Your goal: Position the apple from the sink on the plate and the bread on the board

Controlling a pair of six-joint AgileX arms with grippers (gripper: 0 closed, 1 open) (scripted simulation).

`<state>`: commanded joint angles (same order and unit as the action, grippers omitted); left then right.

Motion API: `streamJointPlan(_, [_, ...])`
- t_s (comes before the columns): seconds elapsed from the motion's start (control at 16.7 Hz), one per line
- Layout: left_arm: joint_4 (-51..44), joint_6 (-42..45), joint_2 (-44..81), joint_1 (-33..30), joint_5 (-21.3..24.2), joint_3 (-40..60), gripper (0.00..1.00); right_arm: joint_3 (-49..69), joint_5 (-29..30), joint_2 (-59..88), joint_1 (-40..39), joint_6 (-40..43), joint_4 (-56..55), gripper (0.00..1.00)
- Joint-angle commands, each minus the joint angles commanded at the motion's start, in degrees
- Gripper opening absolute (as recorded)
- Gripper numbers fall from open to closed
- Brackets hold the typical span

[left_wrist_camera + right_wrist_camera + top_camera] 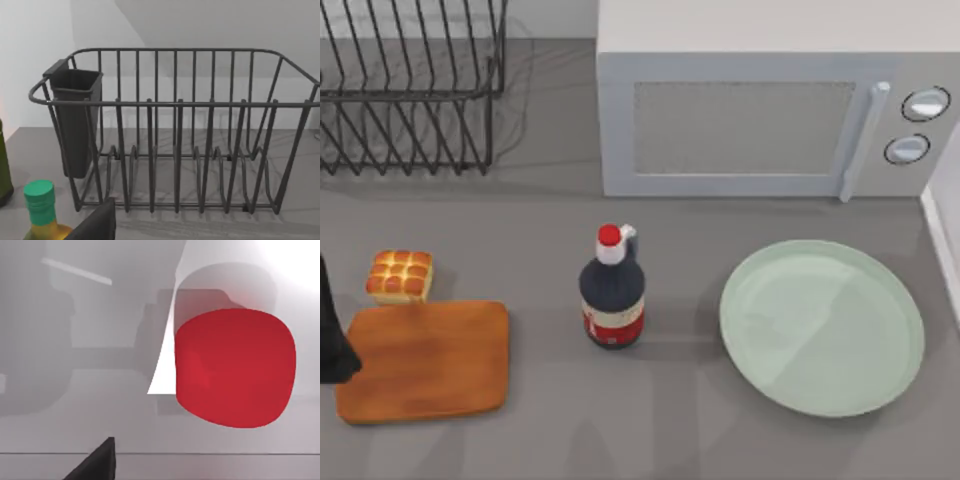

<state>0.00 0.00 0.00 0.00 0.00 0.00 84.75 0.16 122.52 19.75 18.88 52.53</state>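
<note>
The bright red apple [234, 367] sits close in front of the right wrist camera, against the pale grey walls of the sink [90, 390]. A dark part of my right gripper [97, 462] shows low in that view, apart from the apple. The mint-green plate [880, 390] lies bare at the table's right. On the left, the golden bread [400, 276] sits on the table just behind the wooden board [425, 360], by its far left corner. My left arm [332, 340] stands at the left edge beside the board.
A dark bottle with a red cap [612, 295] stands between board and plate. A wire dish rack [410, 90] with a dark cutlery cup [75, 120] sits at the back left. The microwave [770, 110] is at the back right. A green-capped bottle [42, 210] stands near the rack.
</note>
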Motion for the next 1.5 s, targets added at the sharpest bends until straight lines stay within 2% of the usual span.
streamJointPlan(0.42, [0.0, 0.0, 0.0, 0.0, 0.0, 0.0, 1.0, -7.06, 0.11, 11.84, 0.15, -0.17, -19.79, 1.0])
streamJointPlan(0.78, [0.0, 0.0, 0.0, 0.0, 0.0, 0.0, 1.0, -7.96, 0.12, 13.45, 0.18, -0.19, -21.71, 1.0])
streamJointPlan(1.5, [0.0, 0.0, 0.0, 0.0, 0.0, 0.0, 1.0, -7.96, 0.12, 13.45, 0.18, -0.19, -21.71, 0.1])
